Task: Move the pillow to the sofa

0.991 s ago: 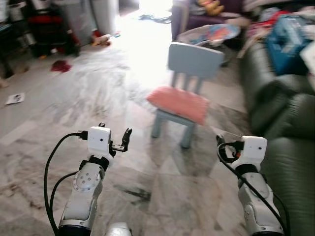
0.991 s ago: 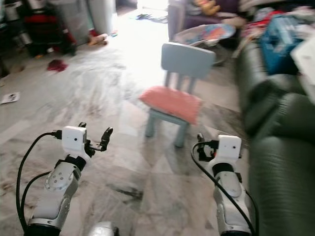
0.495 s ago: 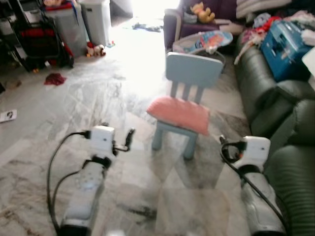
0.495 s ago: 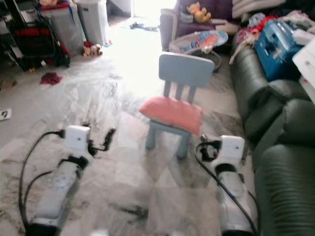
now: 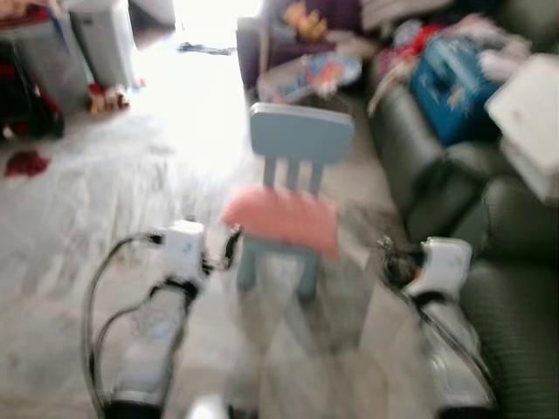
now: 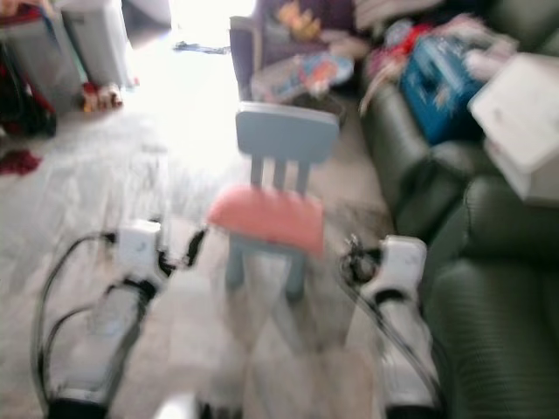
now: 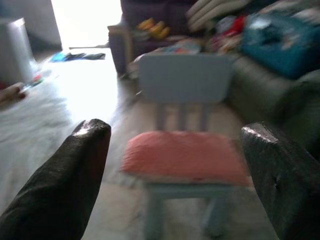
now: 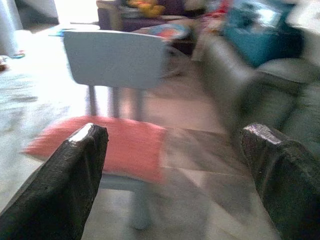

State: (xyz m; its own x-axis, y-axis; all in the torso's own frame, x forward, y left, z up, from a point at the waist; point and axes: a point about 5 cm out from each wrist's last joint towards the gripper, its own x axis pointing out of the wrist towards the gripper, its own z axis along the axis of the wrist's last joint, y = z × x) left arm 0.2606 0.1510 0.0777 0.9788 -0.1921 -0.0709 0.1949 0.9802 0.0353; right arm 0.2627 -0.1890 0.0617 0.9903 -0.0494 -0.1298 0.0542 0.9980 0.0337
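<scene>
Pillow, pink, lay on the small blue chair at twelve o'clock; the sofa stood at three. Left pincer and right pincer were both released, fingers spread.

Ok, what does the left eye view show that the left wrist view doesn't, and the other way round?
Left eye view: both silver arms, the right end effector, a white box on the sofa. Left wrist view: the left end effector's open black fingers up close. Both: the pink pillow on the blue chair, the dark sofa.
</scene>
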